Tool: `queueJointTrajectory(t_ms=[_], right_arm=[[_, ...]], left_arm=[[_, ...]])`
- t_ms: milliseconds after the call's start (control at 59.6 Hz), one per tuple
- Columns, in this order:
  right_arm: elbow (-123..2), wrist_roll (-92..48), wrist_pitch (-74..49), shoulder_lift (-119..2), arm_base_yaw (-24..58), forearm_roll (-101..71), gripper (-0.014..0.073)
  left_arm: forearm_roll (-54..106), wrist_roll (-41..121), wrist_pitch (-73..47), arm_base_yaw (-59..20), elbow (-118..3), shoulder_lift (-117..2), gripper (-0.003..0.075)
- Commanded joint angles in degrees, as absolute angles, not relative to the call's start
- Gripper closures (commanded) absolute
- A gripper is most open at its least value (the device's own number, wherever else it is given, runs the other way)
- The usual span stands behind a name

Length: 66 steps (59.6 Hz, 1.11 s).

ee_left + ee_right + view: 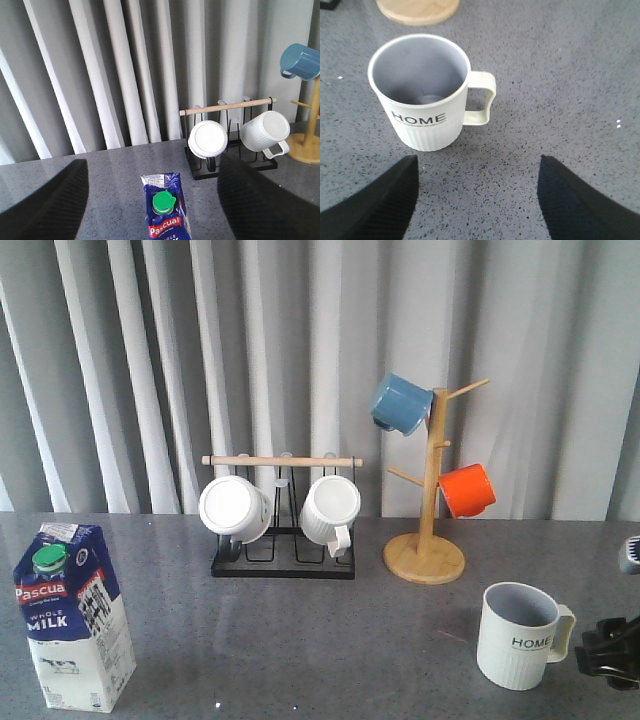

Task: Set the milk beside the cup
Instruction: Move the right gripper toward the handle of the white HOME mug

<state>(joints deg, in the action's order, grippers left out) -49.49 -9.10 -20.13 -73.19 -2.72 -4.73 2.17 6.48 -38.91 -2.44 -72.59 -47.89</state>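
Note:
The milk [72, 618] is a blue-and-white carton with a green cap, upright at the table's front left. In the left wrist view the milk [165, 210] stands between and beyond my open left gripper [152, 200] fingers, apart from both. The cup [520, 636], an off-white mug lettered "HOME", stands at the front right with its handle to the right. My right gripper [477, 200] is open and empty just short of the cup [422, 92]. In the front view only part of the right gripper [612, 650] shows, right of the cup.
A black wire rack [283, 558] with a wooden bar holds two plain white mugs [235, 510] at the back centre. A wooden mug tree [428, 540] with a blue mug [400, 405] and an orange mug [467, 490] stands behind the cup. Curtains hang behind the table.

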Motion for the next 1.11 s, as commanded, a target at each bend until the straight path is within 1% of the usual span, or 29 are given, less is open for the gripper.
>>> queueJointTrajectory(t_ms=[0, 101, 235, 336, 419, 822, 1091], right_arm=[[-51.3, -8.4, -14.5, -75.1, -3.1, -3.9, 0.0109], [-51.3, -8.4, -12.0, -78.3, -3.3, -4.1, 0.0109], [-51.3, -7.6, -8.4, -81.7, -6.0, -4.5, 0.0109], [-51.3, -5.9, -8.3, -83.7, -9.3, -4.9, 0.0109], [-51.3, -7.0, -9.7, -84.4, -10.5, -5.8, 0.0109], [-51.3, -8.5, -9.9, -84.8, -8.1, -6.0, 0.0109], [-51.3, -15.1, -8.6, -84.8, -8.1, -14.3, 0.0109]], left_arm=[[2.8, 6.4, -34.5, -3.0, -74.4, -48.0, 0.0195], [2.8, 6.4, -34.6, -3.0, -74.4, -48.0, 0.0195], [2.8, 6.4, -34.6, -3.0, -74.4, -48.0, 0.0195], [2.8, 6.4, -34.6, -3.0, -74.4, -48.0, 0.0195], [2.8, 6.4, -34.6, -3.0, -74.4, -48.0, 0.0197], [2.8, 6.4, -34.6, -3.0, -74.4, -48.0, 0.0197], [2.8, 6.4, -34.6, -3.0, -74.4, -48.0, 0.0197]])
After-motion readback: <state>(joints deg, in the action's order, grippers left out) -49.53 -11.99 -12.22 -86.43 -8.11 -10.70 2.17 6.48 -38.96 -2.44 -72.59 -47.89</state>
